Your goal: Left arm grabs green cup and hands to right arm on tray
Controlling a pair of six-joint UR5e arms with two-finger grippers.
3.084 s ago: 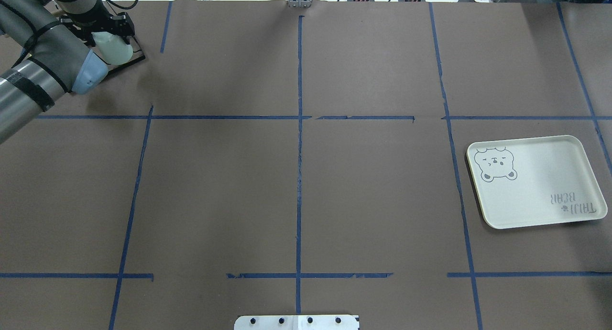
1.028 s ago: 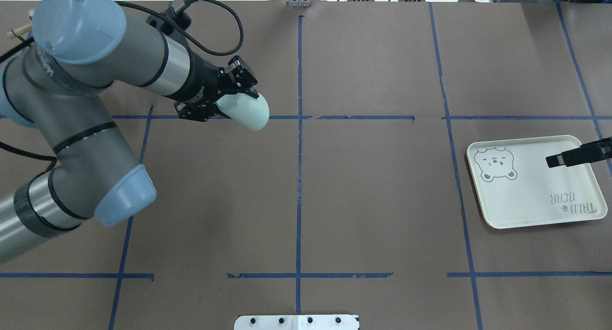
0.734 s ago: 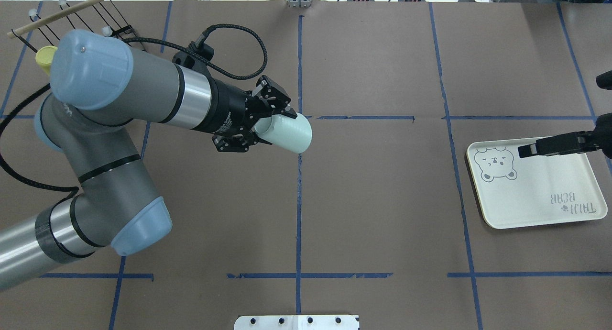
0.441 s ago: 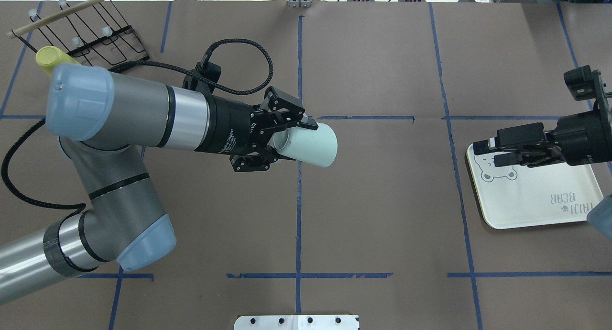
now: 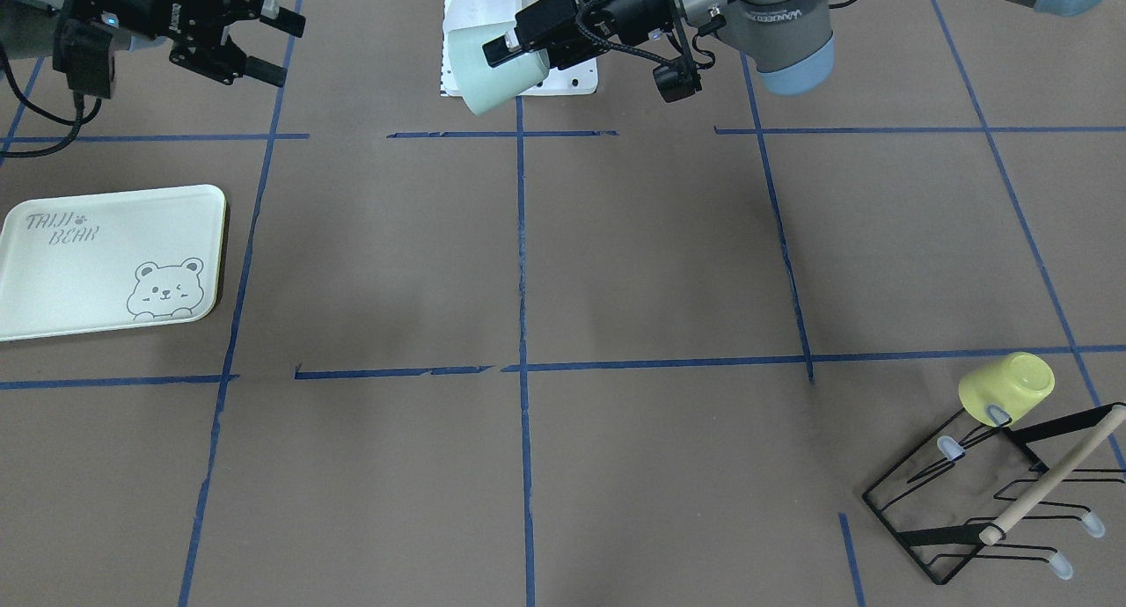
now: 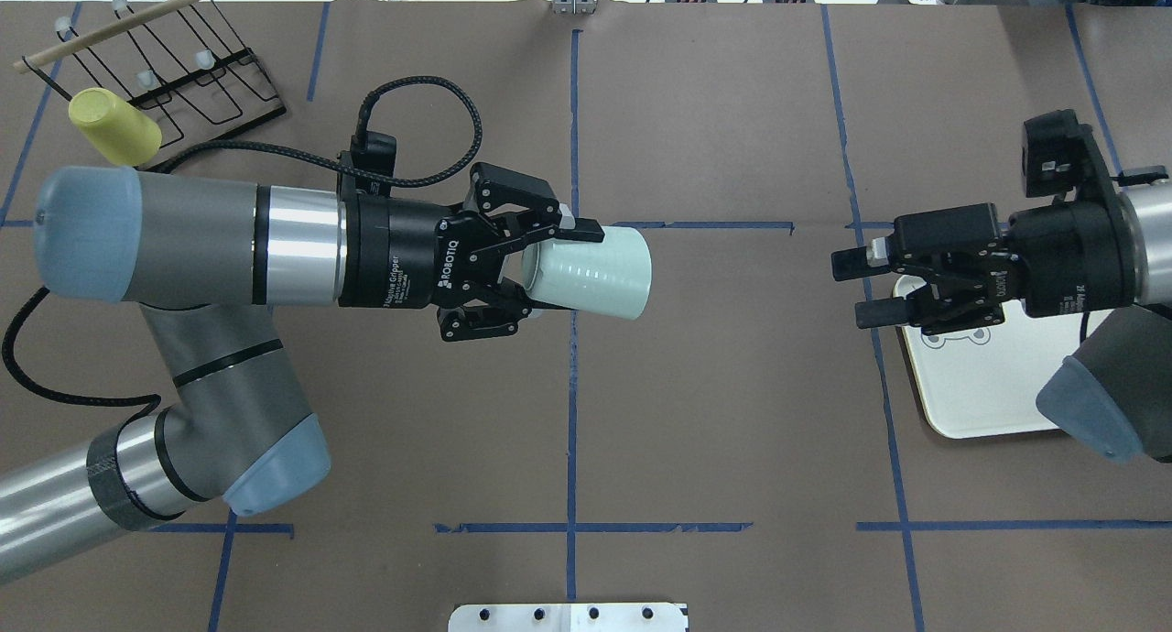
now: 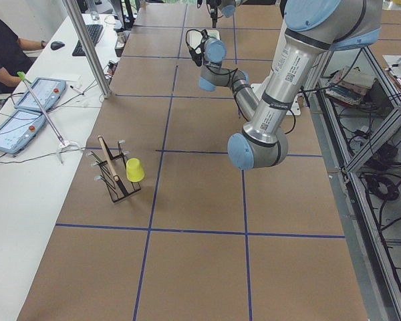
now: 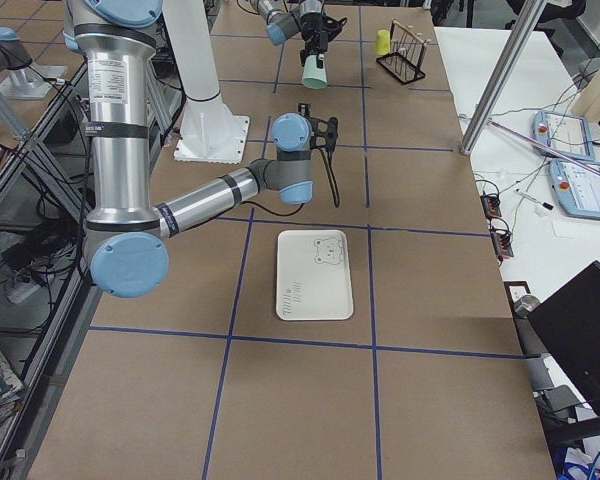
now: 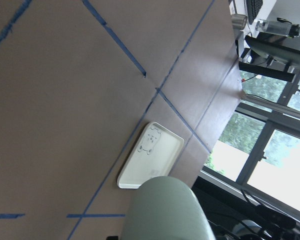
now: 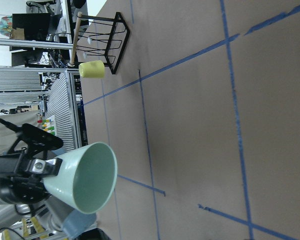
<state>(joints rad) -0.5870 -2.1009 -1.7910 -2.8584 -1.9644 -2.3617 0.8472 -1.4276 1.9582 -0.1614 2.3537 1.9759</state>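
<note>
My left gripper (image 6: 549, 275) is shut on the base end of the pale mint-green cup (image 6: 591, 272). It holds the cup on its side in the air over the table's centre line, with the mouth pointing at my right gripper. The cup also shows in the front view (image 5: 488, 75) and the right wrist view (image 10: 85, 177). My right gripper (image 6: 856, 288) is open and empty. It hovers level with the cup, apart from it, over the left edge of the bear tray (image 6: 971, 385). The tray (image 5: 88, 264) lies flat with nothing on it.
A yellow cup (image 6: 114, 126) hangs on a black wire rack (image 6: 174, 73) with a wooden bar at the far left corner. Blue tape lines cross the brown table. A white mounting plate (image 6: 568, 616) sits at the robot-side edge.
My left arm has carried the green cup from the rack at the far left to the table's centre. My right arm has come in from the right over the tray, gripper open.
</note>
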